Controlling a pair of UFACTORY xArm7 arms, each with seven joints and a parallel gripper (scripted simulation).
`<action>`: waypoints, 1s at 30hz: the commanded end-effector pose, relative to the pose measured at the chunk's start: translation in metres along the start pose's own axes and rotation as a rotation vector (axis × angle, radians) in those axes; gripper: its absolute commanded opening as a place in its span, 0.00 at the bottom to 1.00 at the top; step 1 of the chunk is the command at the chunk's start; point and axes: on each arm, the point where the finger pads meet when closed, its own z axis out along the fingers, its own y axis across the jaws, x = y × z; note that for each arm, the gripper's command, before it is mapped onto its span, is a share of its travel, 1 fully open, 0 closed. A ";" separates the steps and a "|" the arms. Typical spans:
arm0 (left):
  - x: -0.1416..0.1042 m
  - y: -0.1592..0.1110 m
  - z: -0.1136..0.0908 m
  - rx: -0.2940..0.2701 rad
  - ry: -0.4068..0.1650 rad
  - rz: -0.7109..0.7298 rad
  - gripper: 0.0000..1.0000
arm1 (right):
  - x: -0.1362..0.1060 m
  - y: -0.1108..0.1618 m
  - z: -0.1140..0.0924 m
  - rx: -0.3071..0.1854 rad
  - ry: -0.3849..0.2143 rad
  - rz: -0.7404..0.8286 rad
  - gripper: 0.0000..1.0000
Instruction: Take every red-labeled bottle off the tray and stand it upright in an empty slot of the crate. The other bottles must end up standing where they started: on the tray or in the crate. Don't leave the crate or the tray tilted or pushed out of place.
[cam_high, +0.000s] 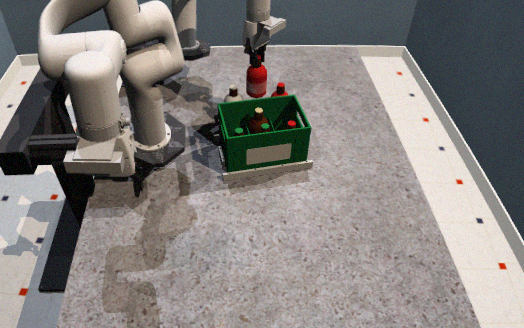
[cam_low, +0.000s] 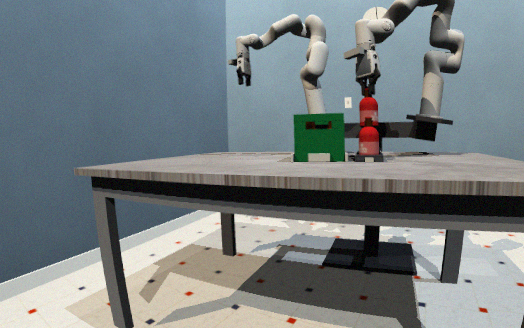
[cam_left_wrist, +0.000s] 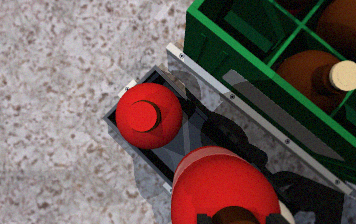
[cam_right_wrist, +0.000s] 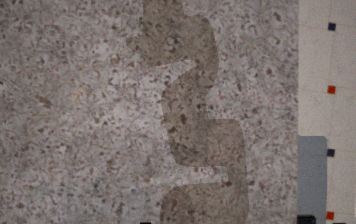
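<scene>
My left gripper (cam_high: 257, 56) (cam_low: 368, 91) is shut on the neck of a red bottle (cam_high: 256, 80) (cam_low: 368, 107) (cam_left_wrist: 225, 182), hanging upright above the tray (cam_left_wrist: 192, 135) (cam_low: 381, 158). Another red bottle (cam_high: 281, 91) (cam_low: 369, 141) (cam_left_wrist: 169, 131) stands at the tray's end. A pale bottle (cam_high: 233, 96) stands at the tray's other end. The green crate (cam_high: 234, 156) (cam_low: 305, 146) (cam_left_wrist: 199, 35) stands level beside the tray. Its tray-side corner slot near the standing red bottle looks empty. My right gripper (cam_low: 244, 81) is open and empty, away from the crate; its fingertips are partly hidden in the top view.
In the crate, a brown bottle (cam_high: 258, 123) (cam_left_wrist: 307, 75) with a cream cap stands in the tray-side row's middle. Two green caps (cam_high: 239, 131) (cam_high: 265, 127) and a red cap (cam_high: 292, 123) show in the far row. A pale strip (cam_high: 267, 171) (cam_left_wrist: 260, 119) runs along the crate's base.
</scene>
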 end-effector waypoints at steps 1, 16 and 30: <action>0.001 0.000 -0.001 0.000 0.003 0.000 0.00 | 0.001 0.000 -0.001 0.001 0.004 0.000 1.00; 0.001 0.000 -0.001 0.000 0.003 0.000 0.00 | 0.001 0.000 -0.001 0.001 0.004 0.000 1.00; 0.001 0.000 -0.005 0.000 0.003 0.000 0.00 | 0.001 0.000 -0.001 0.001 0.004 0.000 1.00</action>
